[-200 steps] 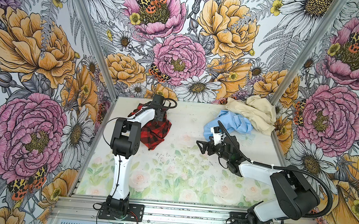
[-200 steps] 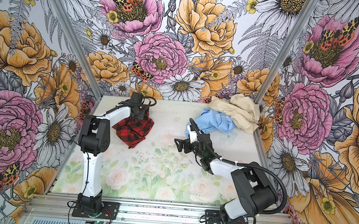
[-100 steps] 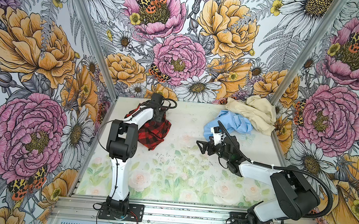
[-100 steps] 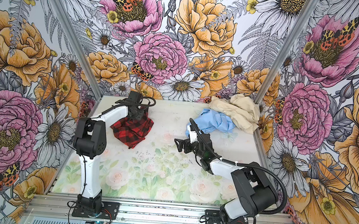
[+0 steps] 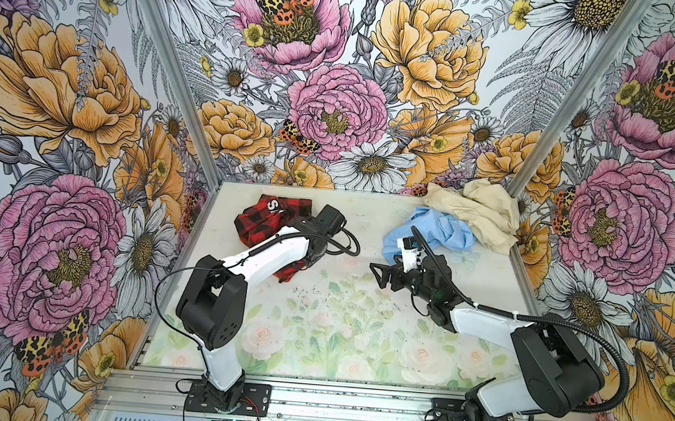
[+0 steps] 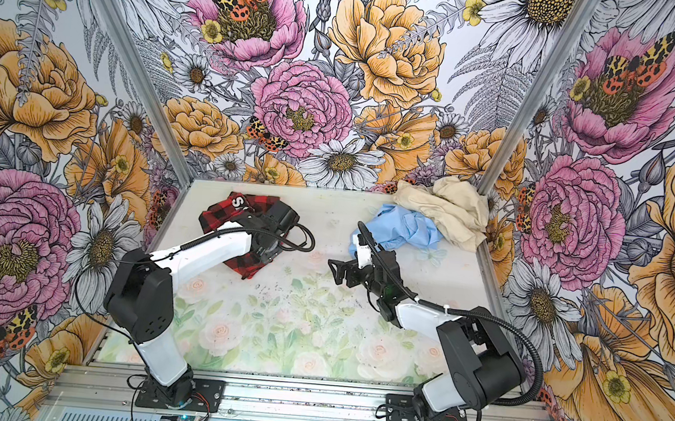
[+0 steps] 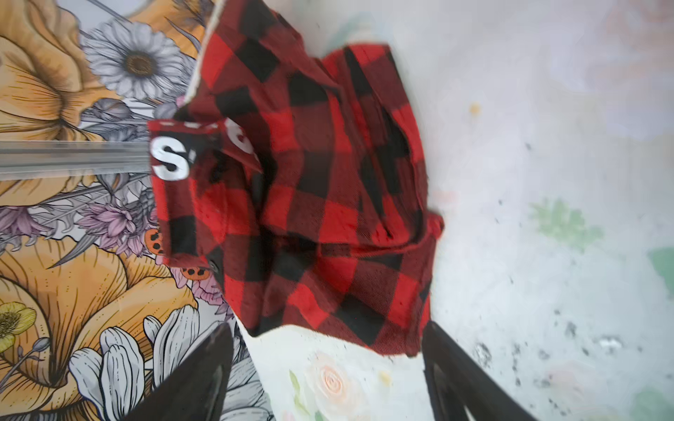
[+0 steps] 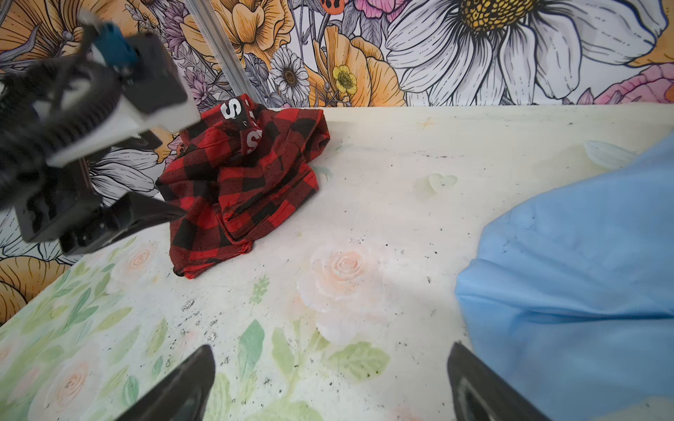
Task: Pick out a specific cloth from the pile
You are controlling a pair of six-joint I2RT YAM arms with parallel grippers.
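Plaid cloth (image 5: 268, 222) lies crumpled on the bench (image 5: 338, 324) at its back left, close to the flowered wall and well apart from the pile (image 6: 431, 219) in the back right corner, where the blue cloth (image 5: 434, 232) sits against the beige cloth (image 5: 477, 215). In both top views the left arm reaches over the plaid cloth and covers its middle, so the red-and-black checks show on either side of the white forearm. The left wrist view shows the left hand (image 7: 328, 339) with its fingers (image 7: 204, 375) spread wide and nothing clamped between them. The cloth lies just ahead of the fingertips, with its near hem about level with them. One corner of it comes up against the inner side of a finger, though I cannot tell whether they touch. A black patch with a white "S" (image 7: 169, 160) sits on the cloth's far fold, toward the wall. The right wrist view also catches the left hand, low beside the cloth with one dark finger pointing at its edge. The right hand (image 8: 332, 348) hangs over bare bench near the middle with its fingers fully apart and empty. The blue cloth is just beside it on one side, and the plaid cloth is well away across the bench.
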